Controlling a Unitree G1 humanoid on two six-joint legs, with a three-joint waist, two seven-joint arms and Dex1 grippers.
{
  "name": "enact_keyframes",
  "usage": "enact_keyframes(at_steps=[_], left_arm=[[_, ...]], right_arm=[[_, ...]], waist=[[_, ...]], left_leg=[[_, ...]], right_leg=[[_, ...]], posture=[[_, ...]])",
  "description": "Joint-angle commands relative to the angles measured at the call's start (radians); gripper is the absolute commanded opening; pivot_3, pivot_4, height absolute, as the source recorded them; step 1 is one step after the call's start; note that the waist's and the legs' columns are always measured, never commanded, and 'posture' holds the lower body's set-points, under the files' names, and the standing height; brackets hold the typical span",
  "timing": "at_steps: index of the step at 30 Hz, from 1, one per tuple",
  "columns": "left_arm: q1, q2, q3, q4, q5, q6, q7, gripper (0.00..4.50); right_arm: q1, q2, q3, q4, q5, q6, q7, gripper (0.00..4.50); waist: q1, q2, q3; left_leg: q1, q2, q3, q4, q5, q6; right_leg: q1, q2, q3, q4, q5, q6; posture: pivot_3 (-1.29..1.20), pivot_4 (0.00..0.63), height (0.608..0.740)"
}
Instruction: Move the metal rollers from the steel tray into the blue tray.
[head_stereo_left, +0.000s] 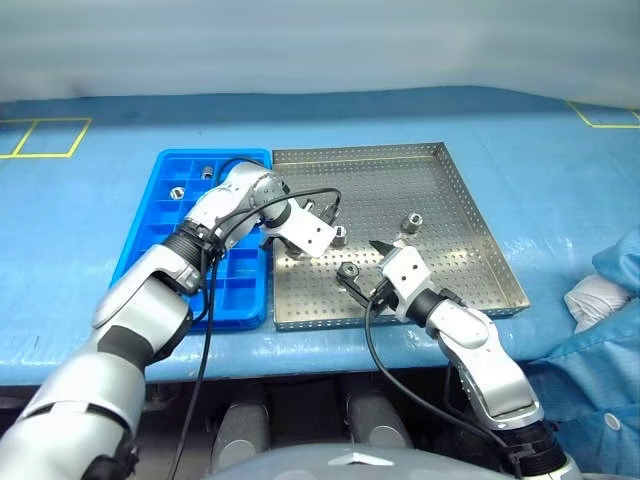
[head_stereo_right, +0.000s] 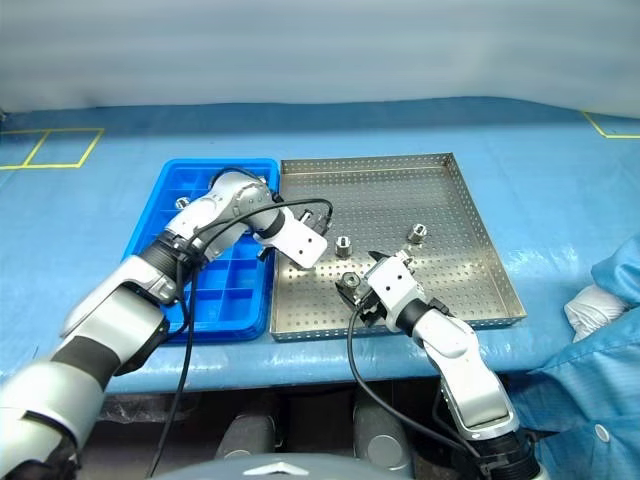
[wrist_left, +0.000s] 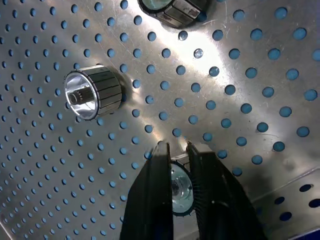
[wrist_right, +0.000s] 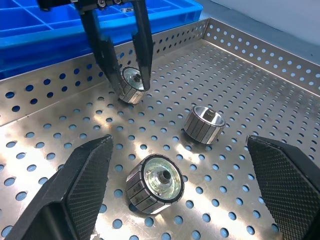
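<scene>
Left gripper (wrist_right: 126, 82) on a roller in the steel tray (head_stereo_left: 470, 225)

Its fingers straddle one metal roller (wrist_left: 180, 189) resting on the tray floor, near the blue tray (head_stereo_left: 160, 215); right gripper (wrist_right: 185, 190) gapes wide around another roller (wrist_right: 155, 184).

A blue covering (head_stereo_left: 560, 190) lies over the whole table. Yellow tape lines (head_stereo_left: 45, 138) mark squares near its far corners. Behind stands a pale wall (head_stereo_left: 320, 45).

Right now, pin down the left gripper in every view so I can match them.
Left eye view: left gripper left of centre, at the steel tray edge beside the blue tray.
Right eye view: left gripper in the same spot.
Left wrist view: left gripper at bottom centre, at a roller.
Right wrist view: left gripper upper left, at that roller.
Shared landmark: the tray's perforated side wall.
</scene>
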Motion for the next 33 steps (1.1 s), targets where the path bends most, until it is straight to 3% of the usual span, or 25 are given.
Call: enact_keyframes(at_steps=[1,8,33], left_arm=[[-0.048,0.002,0.028,0.009,-0.007,-0.03,0.022,2.27],[-0.073,-0.012,0.013,0.061,0.045,0.016,0.082,4.47],[-0.054,-0.01,-0.054,0.104,0.125,-0.02,0.028,4.47]], right_arm=[[-0.009,0.0,-0.002,-0.016,-0.001,-0.02,0.004,4.5],[-0.006,0.001,0.0,-0.02,-0.002,-0.019,0.002,4.5],[-0.001,0.014,-0.006,-0.022,-0.014,-0.022,-0.014,4.5]], waist=[[0.001,0.0,0.0],[-0.001,0.0,0.0],[-0.013,-0.001,0.0]], left_leg=[[0.0,0.0,0.0,0.0,0.0,0.0],[0.0,0.0,0.0,0.0,0.0,0.0],[0.0,0.0,0.0,0.0,0.0,0.0]], right_leg=[[0.0,0.0,0.0,0.0,0.0,0.0],[0.0,0.0,0.0,0.0,0.0,0.0],[0.0,0.0,0.001,0.0,0.0,0.0]], posture=[[-0.08,0.15,0.74],[-0.08,0.15,0.74],[-0.09,0.15,0.74]])
